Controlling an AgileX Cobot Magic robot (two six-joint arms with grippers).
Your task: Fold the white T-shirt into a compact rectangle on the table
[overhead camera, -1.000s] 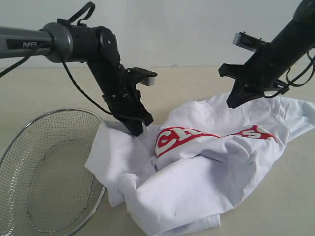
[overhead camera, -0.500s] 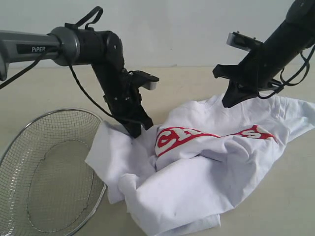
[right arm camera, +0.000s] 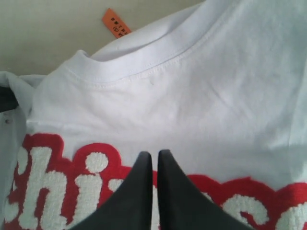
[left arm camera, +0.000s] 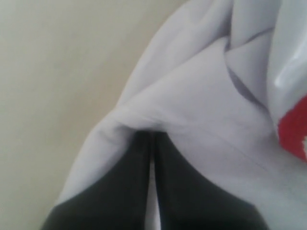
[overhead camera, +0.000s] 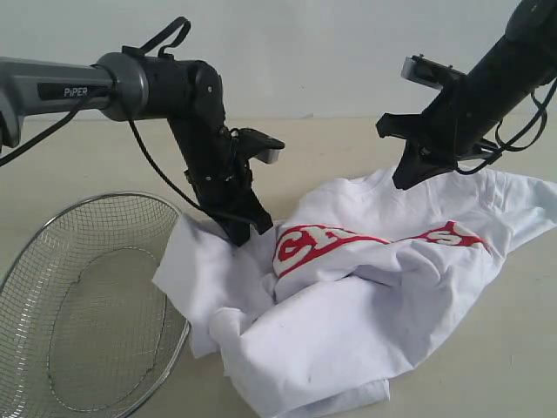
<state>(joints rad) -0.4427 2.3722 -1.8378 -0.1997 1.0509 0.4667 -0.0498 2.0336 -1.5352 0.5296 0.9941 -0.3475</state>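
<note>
The white T-shirt (overhead camera: 348, 313) lies crumpled on the table (overhead camera: 87, 165), its red banner (overhead camera: 322, 242) facing up. My left gripper (overhead camera: 246, 233) is shut on a fold at the shirt's left side, and the cloth there is drawn up. In the left wrist view its tips (left arm camera: 151, 136) are buried in the white fabric (left arm camera: 192, 96). My right gripper (overhead camera: 406, 181) hangs shut just above the collar area, holding nothing. In the right wrist view it (right arm camera: 154, 154) sits over the red lettering (right arm camera: 57, 191), with the orange neck tag (right arm camera: 115, 22) beyond the collar.
A round wire-mesh basket (overhead camera: 87, 305) stands at the front left, its rim touching the shirt's left edge. Bare tabletop stretches behind the shirt and to the far left. The shirt's right sleeve reaches the right edge of the exterior view.
My left arm has moved slightly down, with the pinched fold of shirt following. My right gripper moved a little left and has since stayed still.
</note>
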